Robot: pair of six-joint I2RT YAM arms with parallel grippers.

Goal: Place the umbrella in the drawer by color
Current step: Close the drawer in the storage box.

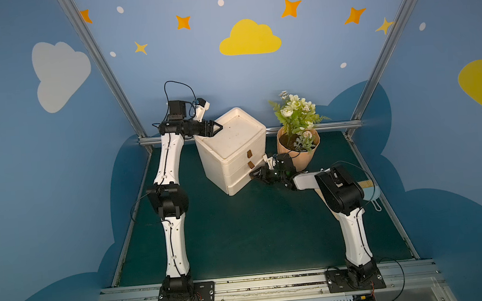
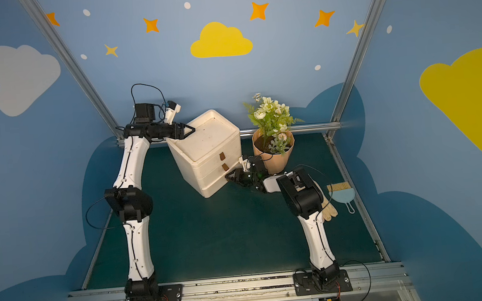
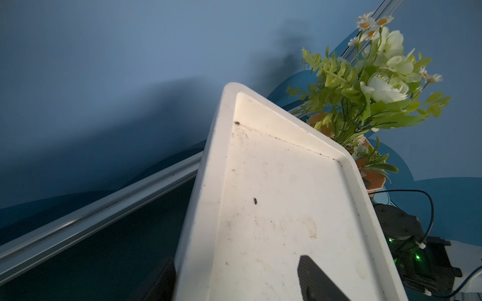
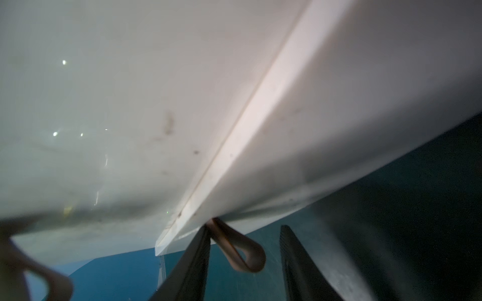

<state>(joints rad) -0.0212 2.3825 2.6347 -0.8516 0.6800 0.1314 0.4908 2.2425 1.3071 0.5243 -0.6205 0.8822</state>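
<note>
The dark green tabletop (image 1: 241,231) carries a white chest of drawers (image 1: 230,149) set at an angle. We find no umbrella in any view, so we cannot say what colour it is. The bottom drawer stands slightly open, so we judge the task nearly done: that drawer only has to be shut. Our left end effector (image 1: 218,127) stands wide open astride the chest's top rim, clamping nothing, probably there to steady it. Our right end effector (image 1: 254,174) is half open at the bottom drawer (image 1: 240,184), whose brown loop handle (image 4: 242,252) sits between the fingers, not yet pinched.
</note>
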